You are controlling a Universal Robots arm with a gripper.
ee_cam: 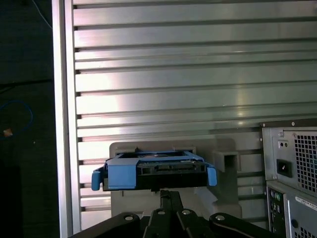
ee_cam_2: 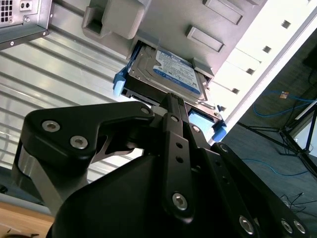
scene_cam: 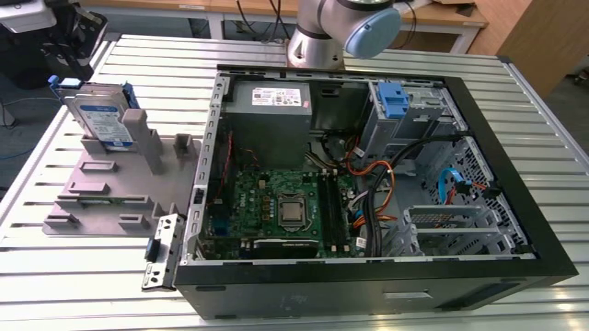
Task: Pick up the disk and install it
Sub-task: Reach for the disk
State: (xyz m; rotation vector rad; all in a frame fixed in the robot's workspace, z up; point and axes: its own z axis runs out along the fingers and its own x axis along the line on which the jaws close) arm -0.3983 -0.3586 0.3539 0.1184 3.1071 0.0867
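The disk stands on edge in a grey holder on the slatted table, at the exterior view's left, beside the open computer case. It is silver with a white-and-blue label and blue side rails, and it shows in both wrist views. My gripper hangs just over the disk's upper edge, its black fingers drawn together into a narrow tip with nothing between them. I cannot tell whether the tip touches the disk.
The case lies open with its motherboard, grey power-supply box, upright blue latch piece and cables. A loose bracket lies by the case's front corner. The table's edge runs close to the holder. The arm's base stands behind the case.
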